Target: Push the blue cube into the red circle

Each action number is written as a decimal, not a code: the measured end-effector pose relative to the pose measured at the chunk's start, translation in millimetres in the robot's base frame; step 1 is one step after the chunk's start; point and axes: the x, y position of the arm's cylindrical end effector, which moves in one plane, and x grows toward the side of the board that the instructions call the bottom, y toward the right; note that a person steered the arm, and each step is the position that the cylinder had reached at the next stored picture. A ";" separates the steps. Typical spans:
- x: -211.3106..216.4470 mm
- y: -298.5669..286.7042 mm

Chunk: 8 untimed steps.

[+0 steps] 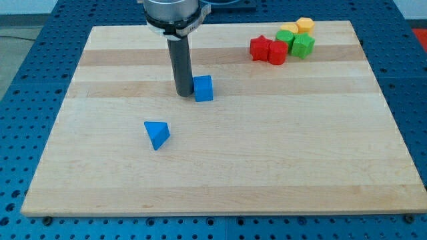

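The blue cube (203, 88) sits on the wooden board (220, 167), left of centre toward the view's top. My tip (183, 93) stands right beside the cube's left side, touching or nearly touching it. Two red blocks lie at the view's top right: a star-like red block (261, 48) and a rounder red block (277, 53) next to it. Which one is the circle is hard to tell at this size.
A blue triangular block (157, 134) lies below and left of my tip. Two green blocks (286, 38) (303, 45) and two yellow blocks (305, 25) (289, 29) cluster with the red ones at the view's top right. A blue perforated table (27, 100) surrounds the board.
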 end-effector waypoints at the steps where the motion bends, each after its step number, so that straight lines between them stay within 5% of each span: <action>1: 0.3 3.8; 3: 3.6 126.9; 6: -8.6 159.0; 7: -66.0 164.4; 8: -57.5 181.1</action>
